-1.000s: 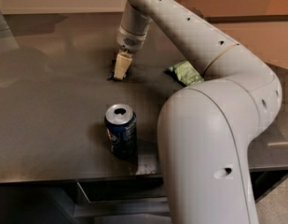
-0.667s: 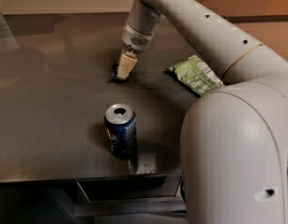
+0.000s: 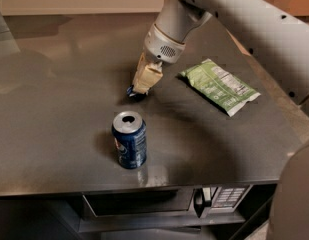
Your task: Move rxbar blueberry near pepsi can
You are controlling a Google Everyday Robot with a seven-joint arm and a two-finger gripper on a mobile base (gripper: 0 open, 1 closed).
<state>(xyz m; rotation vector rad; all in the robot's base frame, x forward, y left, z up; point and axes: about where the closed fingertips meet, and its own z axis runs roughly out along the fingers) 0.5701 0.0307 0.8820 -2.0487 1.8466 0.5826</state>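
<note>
Pinching the rxbar blueberry (image 3: 131, 91) (mostly hidden): gripper (image 3: 142, 87), fingers narrow, a little above the table (image 3: 54, 114), behind upright pepsi can (image 3: 130, 141).

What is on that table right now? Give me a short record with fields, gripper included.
gripper: a little above the table top, holding the rxbar blueberry, beyond the can
rxbar blueberry: mostly hidden by the gripper; only a dark blue edge shows
pepsi can: upright, near the front edge, apart from the bar
green chip bag: lying flat, toward the picture's right of the gripper
table: dark grey, glossy
task state: bar not yet beside the can
</note>
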